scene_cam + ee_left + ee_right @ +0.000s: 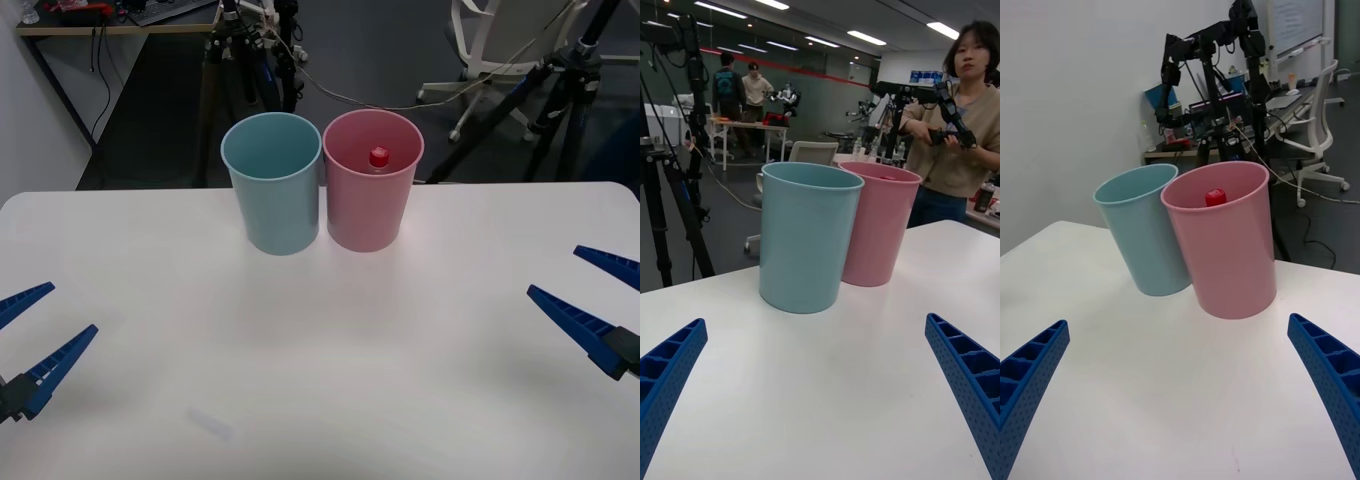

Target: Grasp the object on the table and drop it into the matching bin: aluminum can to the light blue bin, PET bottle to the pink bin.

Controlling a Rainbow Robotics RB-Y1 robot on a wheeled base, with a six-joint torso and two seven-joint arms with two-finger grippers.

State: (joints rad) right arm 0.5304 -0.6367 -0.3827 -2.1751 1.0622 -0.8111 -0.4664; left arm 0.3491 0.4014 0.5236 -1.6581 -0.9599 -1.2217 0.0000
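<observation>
The bottle [379,157] already stands inside the pink bin [369,215], its red cap showing just below the rim, so the sorting looks finished and the step in hand is, by my reading, simply pulling clear. To do that well, both arms should stay raised and wide near the counter's [320,380] side edges, well apart from the bins, so that nothing nudges either one.

The left claw [28,343] hangs near the left edge of the counter toward the near corner, spread wide and holding nothing. The right claw [590,295] sits near the right edge, likewise spread wide and holding nothing.

The two bins stand upright near the middle of the far edge, touching or very nearly touching side by side, the light blue bin [272,200] on the robot's left of the pink one. From above, the light blue bin looks empty. In the pink bin only the bottle's cap and shoulder can be made out; the rest is hidden by the wall.
</observation>
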